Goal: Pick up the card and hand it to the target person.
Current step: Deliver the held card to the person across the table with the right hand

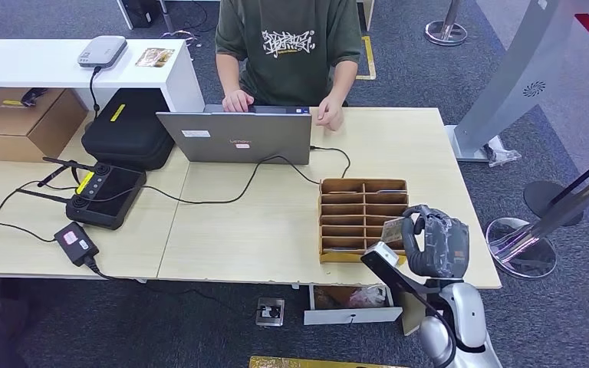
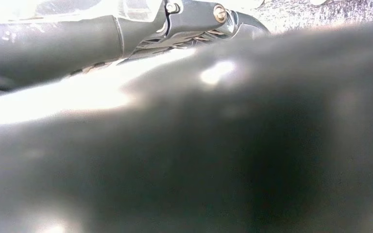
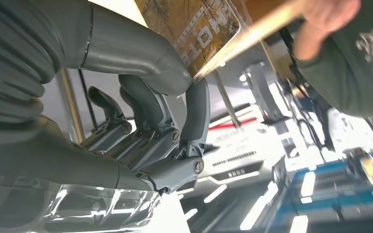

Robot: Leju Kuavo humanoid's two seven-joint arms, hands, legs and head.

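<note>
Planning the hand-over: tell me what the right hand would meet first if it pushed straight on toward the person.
Judging from the head view, the right hand, pinching the card, would first pass over the cardboard divider box; beyond lies bare table before the person. Height above the box is unclear.

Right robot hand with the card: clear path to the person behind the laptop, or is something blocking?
Probably clear. The right robot hand pinches the card above the cardboard organizer; bare table lies between it and the person's hand, and the laptop sits off to the side.
</note>
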